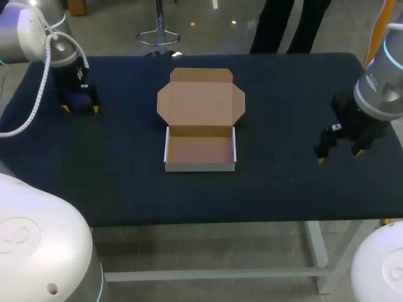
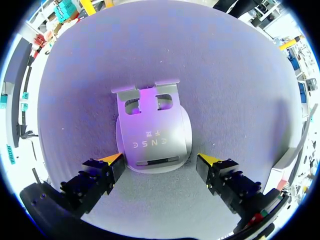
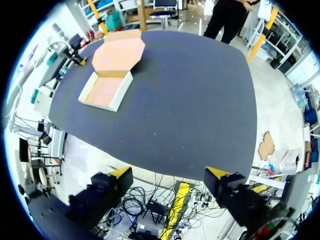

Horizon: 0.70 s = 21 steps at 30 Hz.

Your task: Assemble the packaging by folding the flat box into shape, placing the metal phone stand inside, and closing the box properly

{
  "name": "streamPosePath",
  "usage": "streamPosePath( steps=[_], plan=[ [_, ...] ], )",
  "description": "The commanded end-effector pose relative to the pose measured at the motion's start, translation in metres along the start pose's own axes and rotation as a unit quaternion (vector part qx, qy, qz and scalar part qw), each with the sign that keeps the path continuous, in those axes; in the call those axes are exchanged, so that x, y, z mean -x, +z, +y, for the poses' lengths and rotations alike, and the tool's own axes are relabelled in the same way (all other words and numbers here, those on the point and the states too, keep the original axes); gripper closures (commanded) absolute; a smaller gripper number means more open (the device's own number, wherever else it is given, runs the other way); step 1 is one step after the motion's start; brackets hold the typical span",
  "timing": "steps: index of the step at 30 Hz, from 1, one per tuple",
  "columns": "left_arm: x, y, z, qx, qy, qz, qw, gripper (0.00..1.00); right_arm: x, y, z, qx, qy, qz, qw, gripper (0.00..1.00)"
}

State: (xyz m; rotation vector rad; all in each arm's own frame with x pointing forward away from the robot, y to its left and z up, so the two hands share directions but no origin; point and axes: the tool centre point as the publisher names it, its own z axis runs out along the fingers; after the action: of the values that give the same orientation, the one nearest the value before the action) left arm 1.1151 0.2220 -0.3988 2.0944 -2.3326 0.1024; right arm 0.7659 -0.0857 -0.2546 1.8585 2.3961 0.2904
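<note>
Head view, table (image 1: 283,189): dark cloth.
Box (image 1: 200,151): open tray at table centre, lid flat behind.
Phone stand (image 2: 152,135): flat on table, left side.
Left gripper (image 2: 160,161): wide open, straddling stand, not clamping.
Right gripper (image 1: 340,156): wide open, empty.

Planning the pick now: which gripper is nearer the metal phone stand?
Left. The left gripper hangs right over the phone stand, open fingers flanking it. The right gripper is across the table, beyond the box.
</note>
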Motion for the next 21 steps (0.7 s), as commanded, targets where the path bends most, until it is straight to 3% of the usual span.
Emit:
streamPosePath(
  steps=[1, 10, 21],
  plan=[
    [0.001, 0.002, -0.008, 0.007, -0.001, -0.001, 1.000, 0.00, 0.000, -0.002, 0.000, -0.003, 0.000, -0.001, 1.000, 0.00],
    [0.003, 0.004, -0.015, 0.009, -0.003, -0.002, 1.000, 0.00, 0.000, -0.002, 0.000, -0.003, 0.000, -0.001, 1.000, 0.00],
    [0.003, 0.002, -0.025, 0.005, -0.005, -0.007, 1.000, 0.09, 0.000, -0.002, 0.000, -0.003, 0.000, -0.001, 1.000, 0.00]
  ],
)
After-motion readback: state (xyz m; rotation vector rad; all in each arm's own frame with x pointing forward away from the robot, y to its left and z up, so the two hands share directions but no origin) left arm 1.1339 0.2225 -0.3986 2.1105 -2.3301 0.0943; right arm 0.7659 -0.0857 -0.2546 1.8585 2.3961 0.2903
